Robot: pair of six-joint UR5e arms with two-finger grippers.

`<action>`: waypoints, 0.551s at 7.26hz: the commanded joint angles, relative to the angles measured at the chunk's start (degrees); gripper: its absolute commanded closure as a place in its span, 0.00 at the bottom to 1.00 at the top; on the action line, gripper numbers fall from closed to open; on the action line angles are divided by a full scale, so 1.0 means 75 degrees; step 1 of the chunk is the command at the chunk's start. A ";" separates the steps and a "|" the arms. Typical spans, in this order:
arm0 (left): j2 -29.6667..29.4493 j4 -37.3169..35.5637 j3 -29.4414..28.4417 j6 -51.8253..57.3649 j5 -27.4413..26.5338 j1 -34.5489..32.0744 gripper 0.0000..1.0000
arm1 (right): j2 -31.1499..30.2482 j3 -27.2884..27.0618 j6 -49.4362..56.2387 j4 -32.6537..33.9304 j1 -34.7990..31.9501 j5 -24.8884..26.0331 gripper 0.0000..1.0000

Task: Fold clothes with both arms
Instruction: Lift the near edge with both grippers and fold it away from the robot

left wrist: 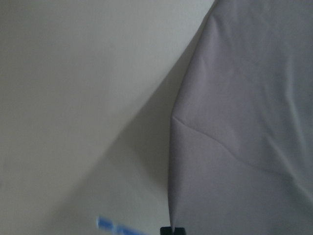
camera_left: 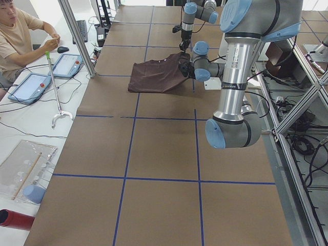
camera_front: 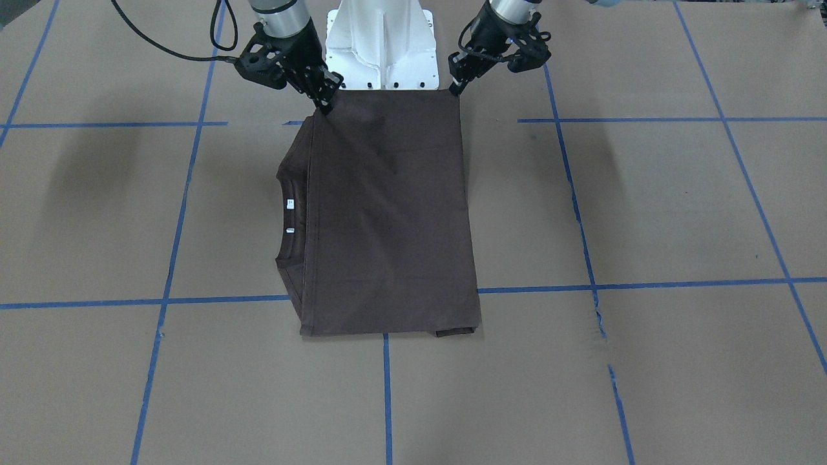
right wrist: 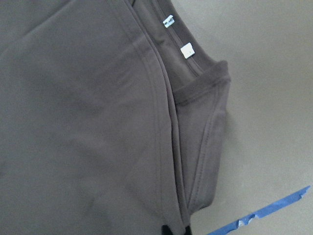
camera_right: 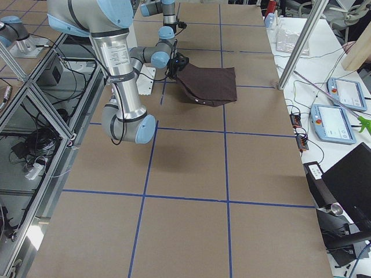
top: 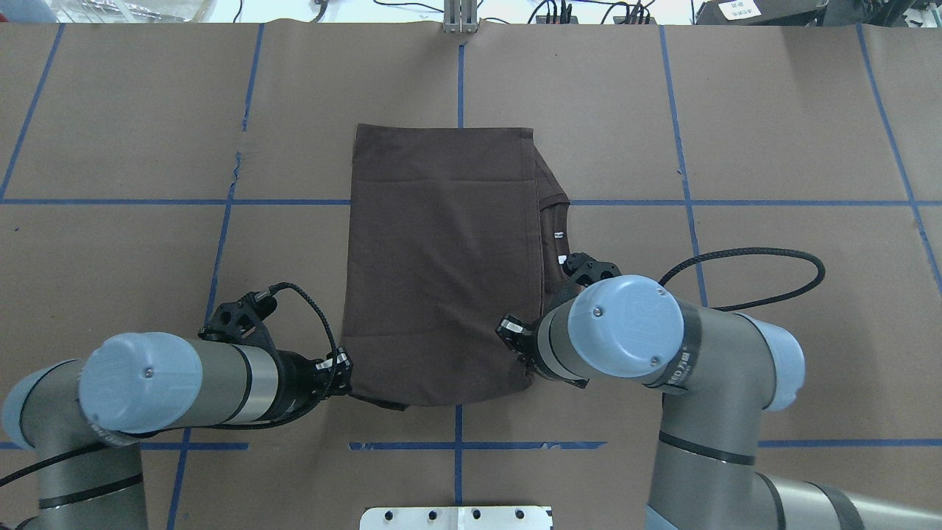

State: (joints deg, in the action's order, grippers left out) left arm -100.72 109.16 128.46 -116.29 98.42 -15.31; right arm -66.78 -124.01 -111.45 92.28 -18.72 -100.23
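The dark brown T-shirt (camera_front: 387, 213) lies folded into a tall rectangle in the middle of the table, its collar and white neck labels (camera_front: 290, 204) sticking out on my right side. My left gripper (camera_front: 456, 87) is shut on the shirt's near corner on my left, also seen from overhead (top: 344, 377). My right gripper (camera_front: 324, 105) is shut on the near corner on my right, also seen from overhead. In the wrist views the fabric edge runs into each pair of fingertips (left wrist: 169, 230) (right wrist: 174, 230). The near edge is lifted slightly off the table (camera_right: 185, 81).
The white pedestal base (camera_front: 381, 45) stands just behind the shirt's near edge. Blue tape lines (top: 456, 445) grid the brown table. A seated operator (camera_left: 20, 36), tablets (camera_left: 64, 65) and a metal post (camera_left: 77, 38) are beyond the far side.
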 commanded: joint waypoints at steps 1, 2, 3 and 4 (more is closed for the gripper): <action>-0.0593 -0.0445 0.0103 0.0082 0.0015 -0.0717 1.00 | 0.0068 -0.0119 -0.0012 0.0059 -0.0745 -0.0112 1.00; -0.1224 -0.0561 -0.0516 0.0281 0.0015 -0.1188 1.00 | 0.0451 0.0370 0.0000 0.0047 -0.1308 -0.0483 1.00; -0.1613 -0.0597 -0.0963 0.0724 0.0015 -0.1518 1.00 | 0.0861 0.0967 0.0035 0.0024 -0.1696 -0.0812 1.00; -0.1779 -0.0597 -0.1200 0.1135 0.0049 -0.1915 1.00 | 0.1132 0.1460 0.0221 -0.0139 -0.1932 -0.0815 1.00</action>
State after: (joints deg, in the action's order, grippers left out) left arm -111.34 104.94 122.64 -111.52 98.58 -25.86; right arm -61.36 -118.04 -110.98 92.27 -30.04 -105.07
